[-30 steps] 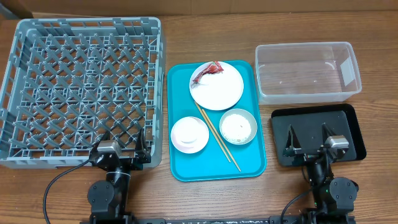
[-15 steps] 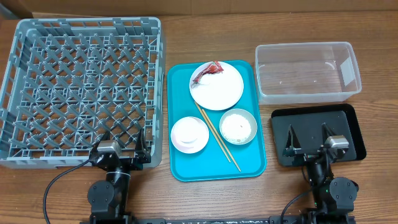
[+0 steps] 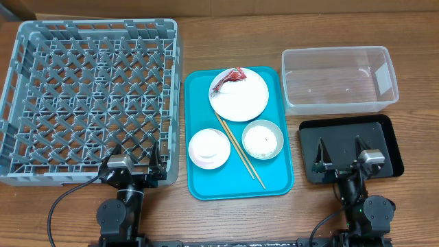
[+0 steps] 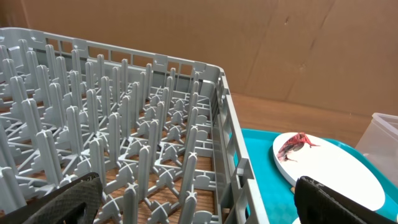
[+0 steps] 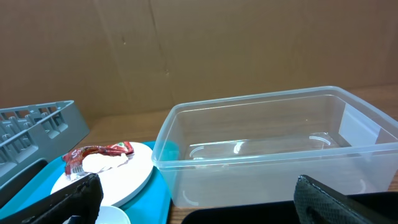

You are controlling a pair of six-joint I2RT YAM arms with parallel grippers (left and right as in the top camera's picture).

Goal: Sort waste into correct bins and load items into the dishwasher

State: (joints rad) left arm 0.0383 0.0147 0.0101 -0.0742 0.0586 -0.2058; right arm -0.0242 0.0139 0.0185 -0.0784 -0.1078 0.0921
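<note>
Wooden table (image 3: 226, 219), one plate (image 3: 241, 101), two bowls (image 3: 279, 144)

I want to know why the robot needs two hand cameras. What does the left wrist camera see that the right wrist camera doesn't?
Only the left wrist view looks in among the pegs of the rack. Only the right wrist view shows the inside of the tub and an edge of the black tray. Both show the plate with the wrapper on it, the teal tray, and at least a bit of rack and tub.
</note>
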